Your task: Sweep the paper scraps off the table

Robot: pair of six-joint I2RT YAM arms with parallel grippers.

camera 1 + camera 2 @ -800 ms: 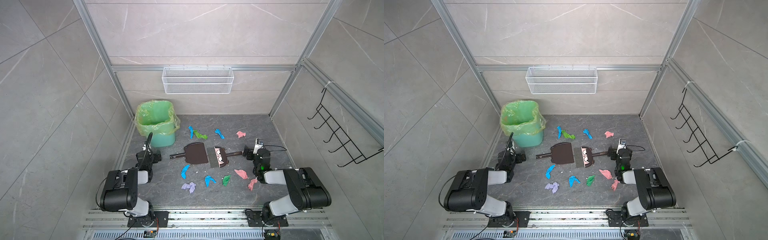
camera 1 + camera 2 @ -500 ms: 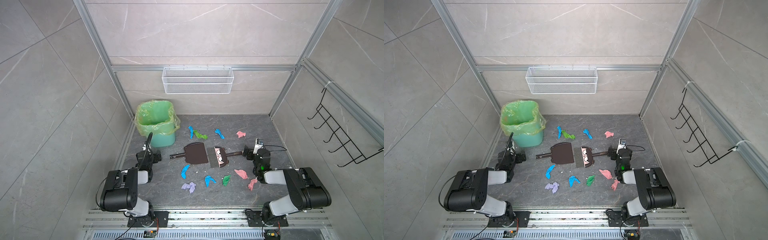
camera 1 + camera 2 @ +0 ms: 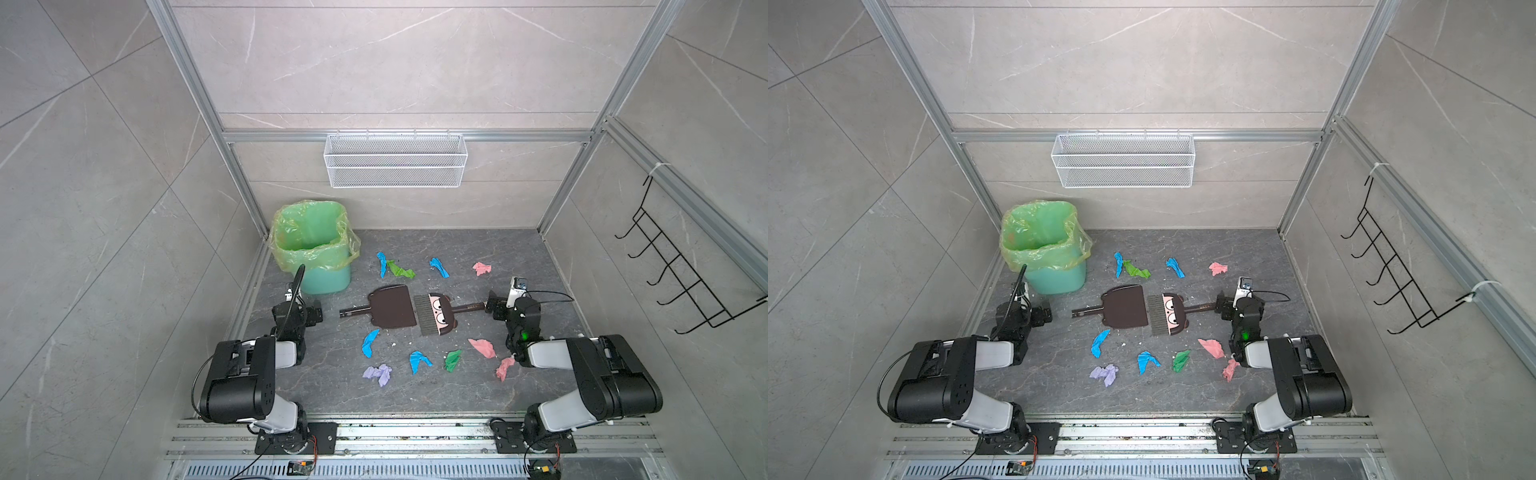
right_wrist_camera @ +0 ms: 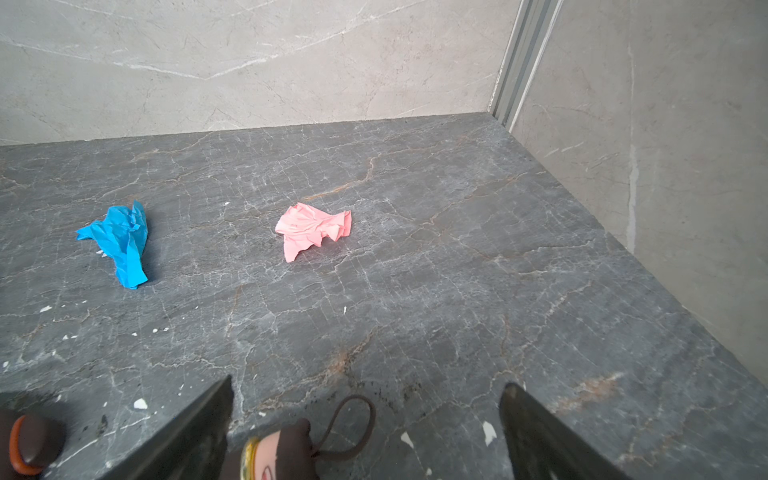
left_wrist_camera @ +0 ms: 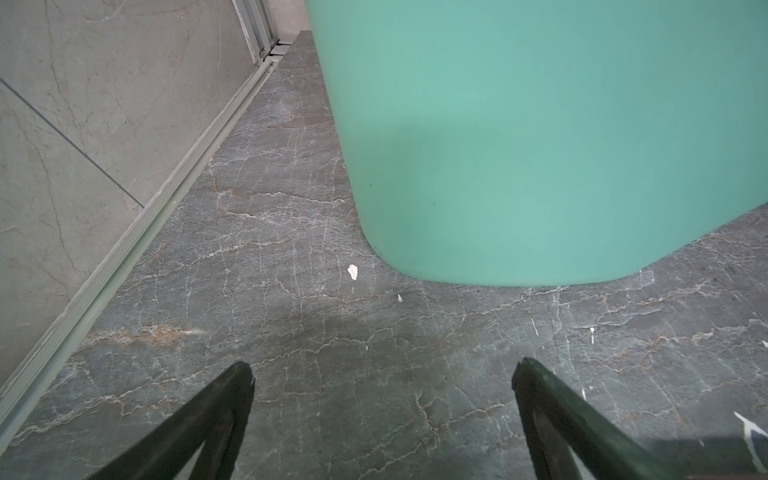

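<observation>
Left gripper: spread wide, empty, near green bin. Right gripper: spread wide astride brush handle end, not pinching. Paper scraps: scattered over table around dustpan. Cartoon face printed on brush.

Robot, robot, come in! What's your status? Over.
Left gripper open, empty, beside green bin. Right gripper open at brush handle's end. Paper scraps scattered on table, unswept. Nothing blocking.

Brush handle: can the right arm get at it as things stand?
Probably yes. The right gripper is open at the end of the brush handle; the right wrist view shows its tip between the jaws.
</observation>
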